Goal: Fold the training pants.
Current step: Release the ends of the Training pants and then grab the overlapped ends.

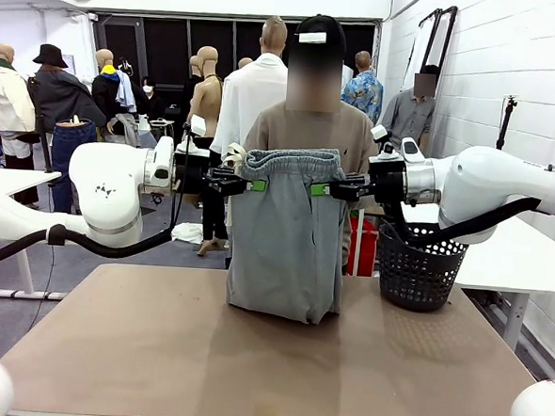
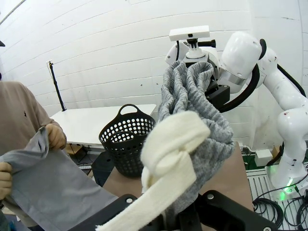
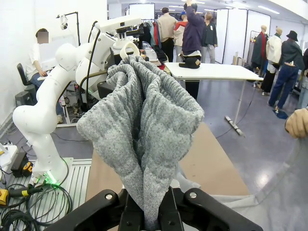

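Across bare table (image 1: 156,351), gripping training pants (image 1: 285,237) by both waistband ends: clamped tight in left gripper (image 1: 246,183) and right gripper (image 1: 329,188), level, equally near. Hanging between with long axis vertical, lower fold touching table; far end in person's hand (image 2: 55,137).

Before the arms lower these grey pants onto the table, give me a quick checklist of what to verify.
1. Left gripper shut on the training pants at the waistband: ok.
2. Right gripper shut on the waistband: ok.
3. Waistband level between the grippers: ok.
4. Person's hands holding the leg fabric: ok.
5. Basket apart from the pants: ok.
6. Leg cuffs lined up: cannot tell.
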Tool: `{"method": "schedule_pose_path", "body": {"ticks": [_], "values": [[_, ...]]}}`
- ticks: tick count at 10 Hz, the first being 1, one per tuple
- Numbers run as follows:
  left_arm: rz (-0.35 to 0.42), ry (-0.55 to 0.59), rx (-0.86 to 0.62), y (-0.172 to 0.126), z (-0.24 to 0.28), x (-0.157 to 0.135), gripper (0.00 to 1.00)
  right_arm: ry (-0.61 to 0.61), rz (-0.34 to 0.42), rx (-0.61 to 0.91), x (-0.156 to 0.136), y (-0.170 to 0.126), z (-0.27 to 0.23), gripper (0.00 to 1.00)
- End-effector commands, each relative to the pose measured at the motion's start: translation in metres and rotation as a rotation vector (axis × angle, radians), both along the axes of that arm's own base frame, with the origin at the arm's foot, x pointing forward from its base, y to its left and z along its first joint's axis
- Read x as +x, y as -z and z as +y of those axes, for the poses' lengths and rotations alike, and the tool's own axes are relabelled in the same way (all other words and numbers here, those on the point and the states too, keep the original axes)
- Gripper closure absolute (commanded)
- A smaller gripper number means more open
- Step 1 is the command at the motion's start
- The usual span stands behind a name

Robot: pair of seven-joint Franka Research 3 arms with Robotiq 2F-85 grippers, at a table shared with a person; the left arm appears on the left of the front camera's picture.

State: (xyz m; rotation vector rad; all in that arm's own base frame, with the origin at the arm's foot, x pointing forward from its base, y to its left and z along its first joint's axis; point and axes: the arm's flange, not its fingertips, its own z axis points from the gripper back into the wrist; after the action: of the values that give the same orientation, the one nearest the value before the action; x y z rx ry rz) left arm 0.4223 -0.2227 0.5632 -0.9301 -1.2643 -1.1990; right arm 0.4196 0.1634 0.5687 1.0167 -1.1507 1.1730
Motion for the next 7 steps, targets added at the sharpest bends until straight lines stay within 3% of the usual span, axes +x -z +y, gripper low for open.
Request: {"method": "schedule_pose_path", "body": {"ticks": [1,7], "values": [[0.005,0.001,0.004,-0.0016,-0.002,-0.0009,1.0,-0.001,-0.001,-0.002,-0.0007,-0.0006,0.0009,1.0],[0.005,0.001,0.004,-0.0016,-0.002,-0.0009,1.0,-0.001,-0.001,-0.002,-0.0007,-0.0006,0.0009,1.0]]}}
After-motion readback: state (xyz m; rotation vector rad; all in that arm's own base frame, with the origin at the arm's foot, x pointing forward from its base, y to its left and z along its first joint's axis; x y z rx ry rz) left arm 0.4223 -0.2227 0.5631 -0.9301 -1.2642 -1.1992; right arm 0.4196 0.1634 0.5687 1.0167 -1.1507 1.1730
